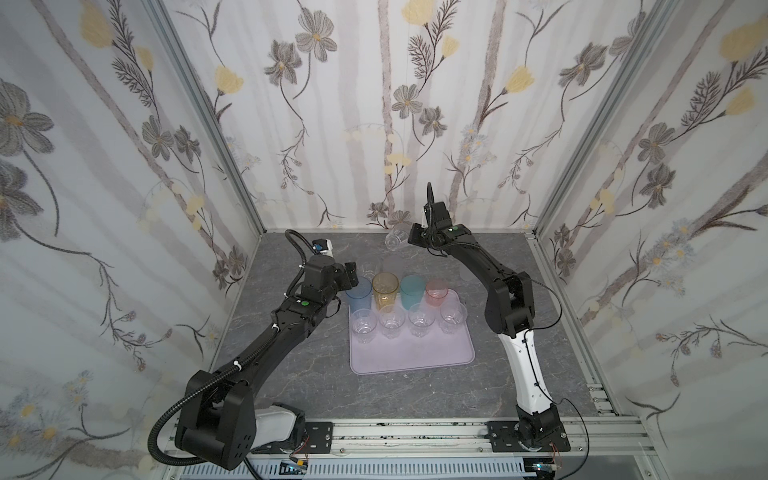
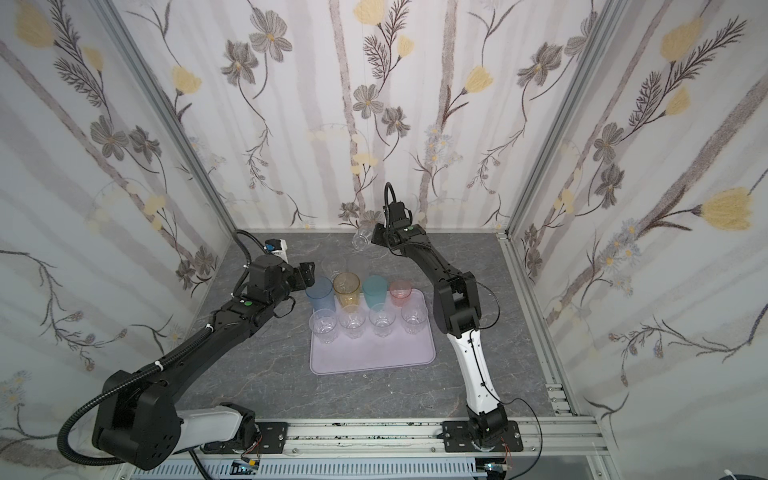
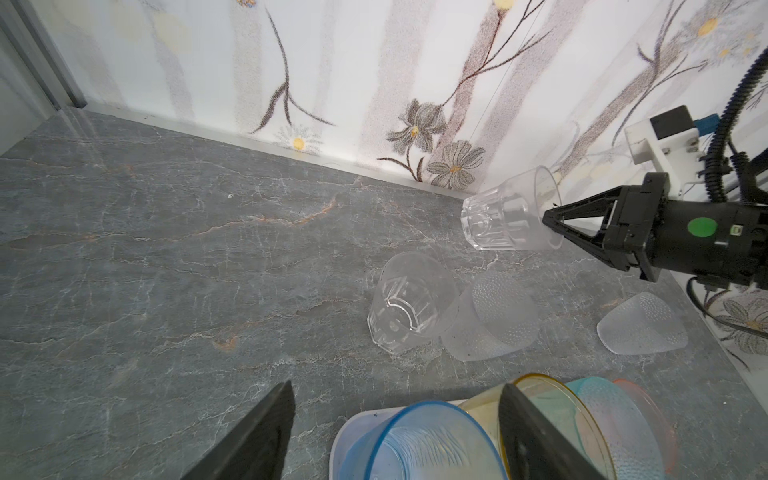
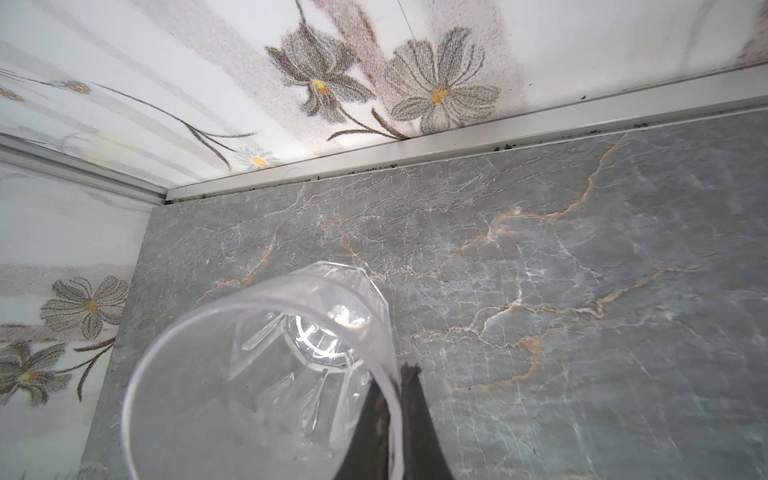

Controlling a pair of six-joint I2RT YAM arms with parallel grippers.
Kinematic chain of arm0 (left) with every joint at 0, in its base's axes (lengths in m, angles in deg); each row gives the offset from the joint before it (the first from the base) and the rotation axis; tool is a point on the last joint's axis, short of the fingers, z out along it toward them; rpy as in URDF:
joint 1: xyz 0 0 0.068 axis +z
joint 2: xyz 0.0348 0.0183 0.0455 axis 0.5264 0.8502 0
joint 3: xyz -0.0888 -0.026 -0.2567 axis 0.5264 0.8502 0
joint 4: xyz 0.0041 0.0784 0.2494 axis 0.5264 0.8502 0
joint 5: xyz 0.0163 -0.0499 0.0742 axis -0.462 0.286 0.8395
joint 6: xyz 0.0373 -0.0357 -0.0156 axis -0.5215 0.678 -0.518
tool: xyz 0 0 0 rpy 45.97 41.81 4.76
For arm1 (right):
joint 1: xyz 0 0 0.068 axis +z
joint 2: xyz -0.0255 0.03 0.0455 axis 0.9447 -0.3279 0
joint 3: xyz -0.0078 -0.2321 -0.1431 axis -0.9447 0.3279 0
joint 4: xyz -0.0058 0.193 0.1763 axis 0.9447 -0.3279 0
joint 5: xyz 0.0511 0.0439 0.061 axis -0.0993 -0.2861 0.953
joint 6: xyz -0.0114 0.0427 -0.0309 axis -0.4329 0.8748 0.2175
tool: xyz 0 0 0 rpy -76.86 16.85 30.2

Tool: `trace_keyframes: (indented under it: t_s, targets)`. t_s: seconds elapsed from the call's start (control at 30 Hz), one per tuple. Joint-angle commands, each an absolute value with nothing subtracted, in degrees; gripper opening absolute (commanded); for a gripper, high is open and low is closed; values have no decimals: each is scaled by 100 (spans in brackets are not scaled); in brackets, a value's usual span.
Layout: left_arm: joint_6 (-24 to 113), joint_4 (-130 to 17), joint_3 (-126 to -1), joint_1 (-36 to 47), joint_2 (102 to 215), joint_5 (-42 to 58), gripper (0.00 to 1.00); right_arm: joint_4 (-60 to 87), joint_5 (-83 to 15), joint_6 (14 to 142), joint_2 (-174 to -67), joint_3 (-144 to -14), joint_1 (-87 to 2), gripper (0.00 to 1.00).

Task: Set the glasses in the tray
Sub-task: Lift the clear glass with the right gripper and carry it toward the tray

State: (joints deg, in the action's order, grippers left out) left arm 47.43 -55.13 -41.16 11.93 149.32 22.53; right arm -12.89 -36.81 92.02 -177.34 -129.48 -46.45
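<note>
Pinching the clear tumbler (image 3: 505, 210) by its rim wall, my right pincer (image 3: 550, 226) holds it aloft, tilted, behind the tray (image 1: 411, 357), presumably to clear the glasses (image 1: 392, 320) standing there; left pincer (image 3: 395, 390) hovers spread apart.

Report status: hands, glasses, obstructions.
Right hand shut on clear glass, aloft, tilted. Left hand open, empty, by tray. Eight glasses in tray; three glasses on table behind.
</note>
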Motion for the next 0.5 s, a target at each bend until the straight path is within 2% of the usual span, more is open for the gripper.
trace_keyframes:
  t_s: [0.0,0.13,0.47]
  targets:
    - [4865,-5588,-4002,1189,14640,2377,80,-1226,-3636,9065,-17152,-12783,-4652,4]
    - [4977,-5149,-3960,1131,14279,2569,80,-1259,-3611,8993,-16429,-12155,-4653,4]
    - [5149,-3769,-4071,1109,13601,2840,81,-994,-3669,8839,-13979,-9556,-4351,4]
